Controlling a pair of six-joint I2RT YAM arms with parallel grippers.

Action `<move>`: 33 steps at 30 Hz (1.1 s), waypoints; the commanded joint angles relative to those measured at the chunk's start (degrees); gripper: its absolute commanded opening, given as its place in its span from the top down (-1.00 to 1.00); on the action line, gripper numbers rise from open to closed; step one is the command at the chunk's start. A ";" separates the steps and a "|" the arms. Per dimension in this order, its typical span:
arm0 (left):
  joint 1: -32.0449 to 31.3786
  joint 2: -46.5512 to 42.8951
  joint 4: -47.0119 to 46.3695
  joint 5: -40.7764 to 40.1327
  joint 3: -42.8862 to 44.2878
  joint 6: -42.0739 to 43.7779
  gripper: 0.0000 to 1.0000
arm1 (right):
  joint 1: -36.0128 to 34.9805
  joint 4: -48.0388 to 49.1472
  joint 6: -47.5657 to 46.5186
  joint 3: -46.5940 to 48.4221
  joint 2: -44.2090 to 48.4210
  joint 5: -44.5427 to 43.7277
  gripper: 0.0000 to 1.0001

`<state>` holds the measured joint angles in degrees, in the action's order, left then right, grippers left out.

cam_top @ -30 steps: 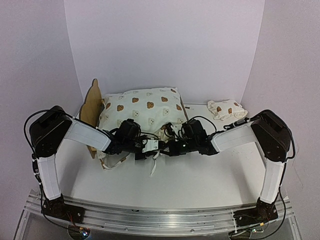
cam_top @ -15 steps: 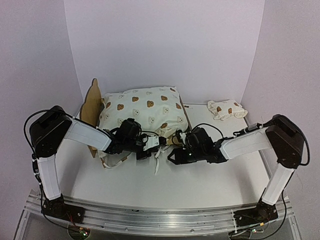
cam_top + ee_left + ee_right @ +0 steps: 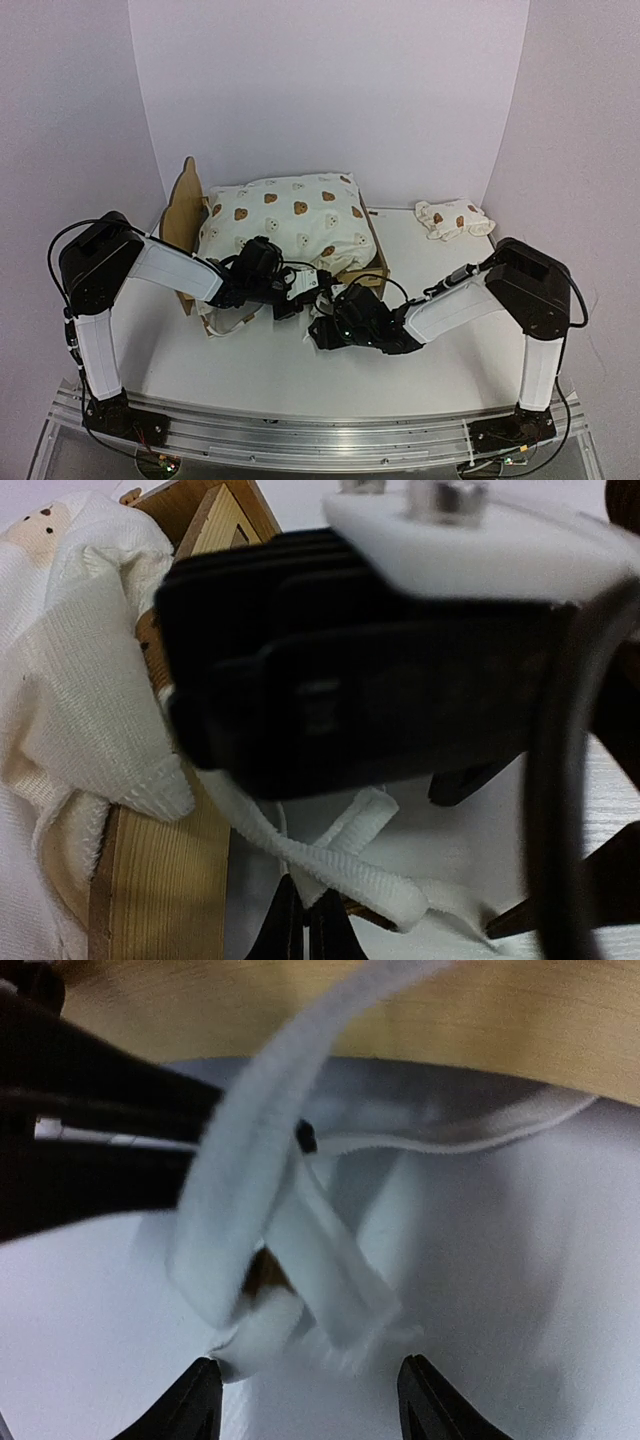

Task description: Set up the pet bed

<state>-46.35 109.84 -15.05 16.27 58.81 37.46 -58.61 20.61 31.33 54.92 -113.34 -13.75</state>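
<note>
1 pet bed (image 3: 372, 268) sits back-left on the desk (image 3: 420, 385). It has an ear-shaped plywood headboard (image 3: 182, 205) at its left end and a puffy cream bear-print cushion (image 3: 290, 215) on the frame. At the bed's near edge, left gripper (image 3: 318, 285) is pressed together, pinching 1 white woven tie (image 3: 330, 865). Just off the near-right corner, right gripper (image 3: 310, 1400) is spread, with the crossed tie loop just ahead of its tips. 1 small matching pillow (image 3: 453, 218) lies back right, well apart.
</note>
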 commanded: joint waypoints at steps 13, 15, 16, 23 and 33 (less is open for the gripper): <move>0.21 -2.16 -3.15 -1.74 1.45 -0.64 1.00 | 0.40 4.20 7.90 3.50 -4.48 0.80 0.66; 0.21 -2.33 -2.87 -3.02 2.08 -1.20 1.00 | 0.48 3.61 8.53 0.97 -2.72 -1.00 0.93; 0.21 -2.61 -2.17 -3.60 2.51 -1.47 1.00 | 0.74 2.84 8.63 -1.07 -1.20 -1.75 0.98; -0.23 -6.37 3.31 -1.60 3.80 -2.59 1.00 | 10.90 -16.34 -0.14 -9.72 21.02 -7.12 1.00; -7.48 -7.52 9.17 2.92 -3.08 15.30 1.00 | 31.15 -34.93 -17.05 1.39 30.45 -3.52 1.00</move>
<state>-50.01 104.77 -11.79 15.66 59.61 40.51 -31.32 -5.55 21.58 51.50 -83.54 -18.27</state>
